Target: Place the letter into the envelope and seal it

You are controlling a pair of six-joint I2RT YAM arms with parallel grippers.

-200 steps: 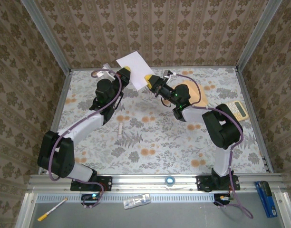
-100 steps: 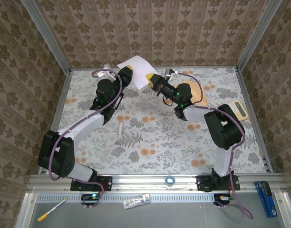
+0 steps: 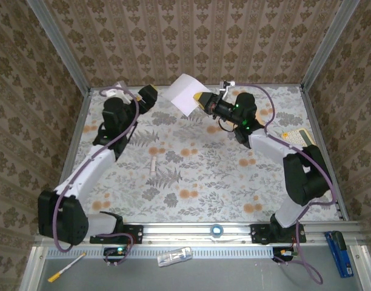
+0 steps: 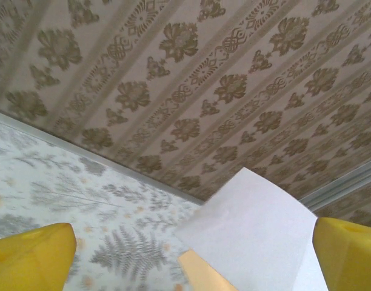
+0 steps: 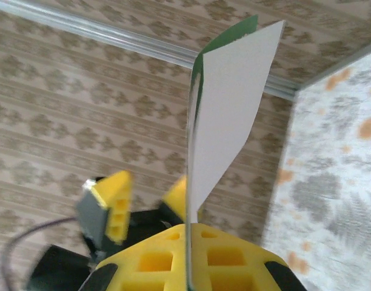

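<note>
Since 1 second ago the left arm has swung off to the left and let go of the sheet. The right arm now carries it alone, a little further right.

The left gripper (image 3: 147,94) hangs over the far left of the worktop (image 3: 191,176). Its 2 yellow fingers (image 4: 29,257) are spread wide with nothing between them, and its wrist view looks at the sheet from a short way off. Next comes the letter (image 3: 184,94), up in the air near the back wall, tilted, touching neither the worktop nor the left gripper. The right gripper (image 3: 203,99) is clamped partway along 1 edge of it. In the right wrist view the sheet stands edge-on out of the closed fingers (image 5: 155,260), with a green edge just showing behind.

Judging by that, the letter is very light and thin, yet stiff enough to stand up from 1 edge pinch. It should crease easily, and an edge hold lets it swing. The same grip, with the left gripper steadying the opposite edge, would likely suit the slide into the envelope better.
</note>
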